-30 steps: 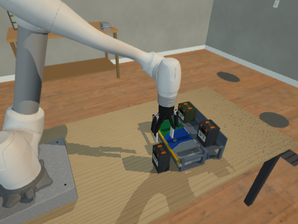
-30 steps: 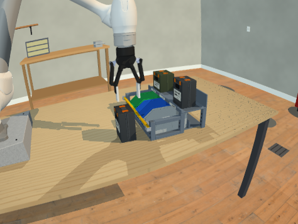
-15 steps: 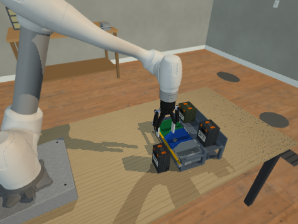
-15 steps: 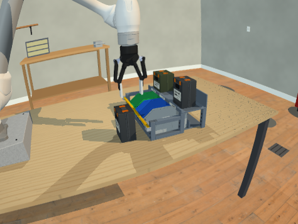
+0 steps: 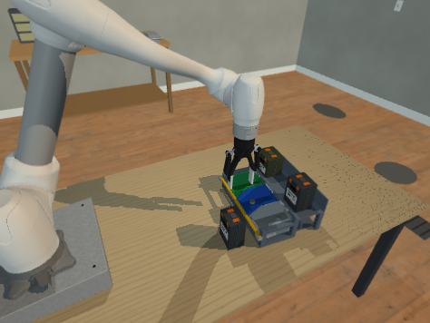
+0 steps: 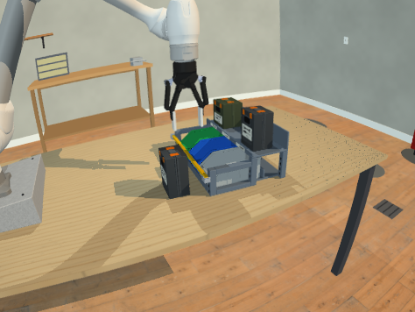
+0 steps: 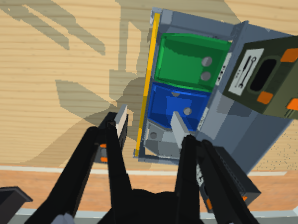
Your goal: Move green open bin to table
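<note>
The green open bin (image 5: pixel 248 178) (image 6: pixel 200 135) (image 7: pixel 189 61) sits at the far end of the grey shelf (image 5: pixel 316 200) (image 6: pixel 280 141), with two small grey parts showing in it in the wrist view. A blue bin (image 5: pixel 255 198) (image 6: pixel 210 147) (image 7: pixel 175 107) and a grey bin (image 5: pixel 273 213) (image 6: pixel 226 159) (image 7: pixel 157 139) stand beside it. My gripper (image 5: pixel 241 181) (image 6: pixel 187 123) (image 7: pixel 149 114) is open and holds nothing. It hangs a little above the shelf's front edge, near the green bin, and touches no bin.
A yellow bar (image 5: pixel 240 206) (image 6: pixel 191 156) (image 7: pixel 148 75) runs along the shelf front. A dark case (image 5: pixel 232 227) (image 6: pixel 174 172) stands on the table (image 5: pixel 136 227) by the shelf. An olive case (image 5: pixel 271 161) (image 6: pixel 228 112) (image 7: pixel 260 80) and another dark case (image 5: pixel 300 190) (image 6: pixel 257 127) stand behind the bins.
</note>
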`<state>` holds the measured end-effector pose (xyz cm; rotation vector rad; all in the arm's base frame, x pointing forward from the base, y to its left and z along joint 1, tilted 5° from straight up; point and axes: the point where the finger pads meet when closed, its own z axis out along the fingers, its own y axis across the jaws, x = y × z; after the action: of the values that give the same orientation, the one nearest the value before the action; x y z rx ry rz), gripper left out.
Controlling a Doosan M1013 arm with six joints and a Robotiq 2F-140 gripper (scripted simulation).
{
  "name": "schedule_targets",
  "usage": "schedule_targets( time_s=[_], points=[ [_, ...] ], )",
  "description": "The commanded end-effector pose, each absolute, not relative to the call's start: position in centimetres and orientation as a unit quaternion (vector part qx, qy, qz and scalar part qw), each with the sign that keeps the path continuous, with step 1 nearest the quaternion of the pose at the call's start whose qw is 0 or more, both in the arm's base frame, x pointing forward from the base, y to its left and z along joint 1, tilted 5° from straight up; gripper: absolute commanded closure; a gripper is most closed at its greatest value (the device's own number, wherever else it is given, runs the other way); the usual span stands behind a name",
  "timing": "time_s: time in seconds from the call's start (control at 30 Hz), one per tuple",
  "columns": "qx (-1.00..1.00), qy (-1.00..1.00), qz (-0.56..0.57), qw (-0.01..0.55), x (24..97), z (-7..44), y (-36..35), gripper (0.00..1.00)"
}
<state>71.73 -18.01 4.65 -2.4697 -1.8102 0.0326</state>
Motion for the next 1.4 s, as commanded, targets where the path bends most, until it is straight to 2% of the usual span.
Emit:
schedule_targets(
  time_s=[0.0,1.37],
  points=[
    [-0.806,-0.591,0.011,0.04,71.7,4.7,-18.0,0.43],
    [-0.806,-0.591,0.011,0.04,70.4,4.7,-19.1,0.43]
  ],
)
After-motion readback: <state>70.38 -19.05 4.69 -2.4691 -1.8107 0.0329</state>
